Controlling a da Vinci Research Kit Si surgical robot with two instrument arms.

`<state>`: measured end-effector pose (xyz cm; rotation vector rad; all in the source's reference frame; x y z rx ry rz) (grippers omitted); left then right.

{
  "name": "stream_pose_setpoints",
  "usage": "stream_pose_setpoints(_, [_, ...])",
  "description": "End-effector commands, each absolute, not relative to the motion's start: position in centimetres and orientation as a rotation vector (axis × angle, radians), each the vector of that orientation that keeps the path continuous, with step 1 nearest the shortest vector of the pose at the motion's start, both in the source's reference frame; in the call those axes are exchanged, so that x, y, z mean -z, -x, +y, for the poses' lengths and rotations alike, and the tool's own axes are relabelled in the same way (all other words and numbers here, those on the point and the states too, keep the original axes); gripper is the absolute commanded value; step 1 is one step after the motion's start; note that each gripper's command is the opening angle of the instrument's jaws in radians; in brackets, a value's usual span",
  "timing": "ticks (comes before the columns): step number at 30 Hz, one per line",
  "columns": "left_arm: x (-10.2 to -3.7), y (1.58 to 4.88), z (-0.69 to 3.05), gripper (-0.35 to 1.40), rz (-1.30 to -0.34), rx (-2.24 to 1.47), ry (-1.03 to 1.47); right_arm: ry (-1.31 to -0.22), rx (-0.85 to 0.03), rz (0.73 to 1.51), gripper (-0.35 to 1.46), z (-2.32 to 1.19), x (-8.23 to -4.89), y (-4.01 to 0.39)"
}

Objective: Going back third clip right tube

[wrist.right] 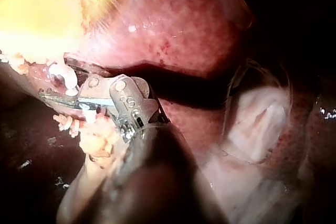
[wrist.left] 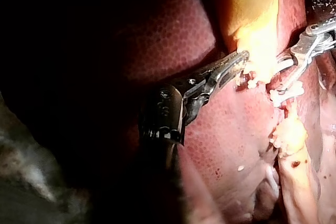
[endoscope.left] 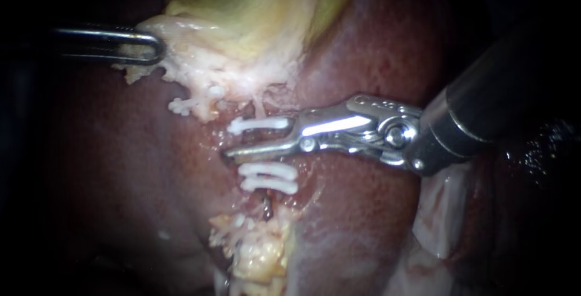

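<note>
Three white clips across the right tube (endoscope.left: pixel 261 108), just below the pale, ragged neck of the yellow gallbladder (endoscope.left: pixel 254 5). Top clip (endoscope.left: pixel 257 124) on its own; lower pair of clips (endoscope.left: pixel 266 170) stacked tight together, a little further down the tube.

Right end effector (endoscope.left: pixel 260 138) spread open at the tube, reaching in from the right. Long lower half laid across the tube in the gap between the top clip and the lower pair; shorter upper half ending just beside the top clip.

Left end effector (endoscope.left: pixel 154 46) pressed together on the frayed pale edge of the gallbladder, pinching it from both sides, well apart from the clips.

Smaller clip (endoscope.left: pixel 180 107) off to the left of the tube, on a stub of pale tissue.

Glossy dark-red liver (endoscope.left: pixel 363 48) beneath and around it all, wet with highlights. Yellow fatty shreds (endoscope.left: pixel 257 259) below the clips. Whitish fold of tissue (endoscope.left: pixel 439 211) under the right instrument's shaft. Beyond the lit tissue, only darkness.
</note>
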<state>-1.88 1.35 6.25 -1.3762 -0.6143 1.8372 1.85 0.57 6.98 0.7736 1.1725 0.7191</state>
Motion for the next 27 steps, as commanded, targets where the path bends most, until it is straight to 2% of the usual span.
stream_pose_setpoints(1, [-6.25, 1.88, 1.35, -0.35, -0.614, -1.837, 1.376, -0.769, -0.725, 1.172, 0.46, 0.58, -6.98, -1.82])
stream_pose_setpoints(9, [-6.25, 1.87, 1.35, -0.35, -0.615, -1.838, 1.376, -0.739, -0.699, 1.184, 0.47, 0.55, -6.93, -1.54])
stream_pose_setpoints(20, [-6.25, 1.86, 1.35, -0.35, -0.616, -1.838, 1.376, -0.513, -0.462, 1.251, 0.50, 0.29, -6.67, -0.95])
stream_pose_setpoints(27, [-6.25, 1.86, 1.36, -0.35, -0.616, -1.838, 1.377, -0.447, -0.306, 1.198, 0.50, 0.23, -6.52, -0.65])
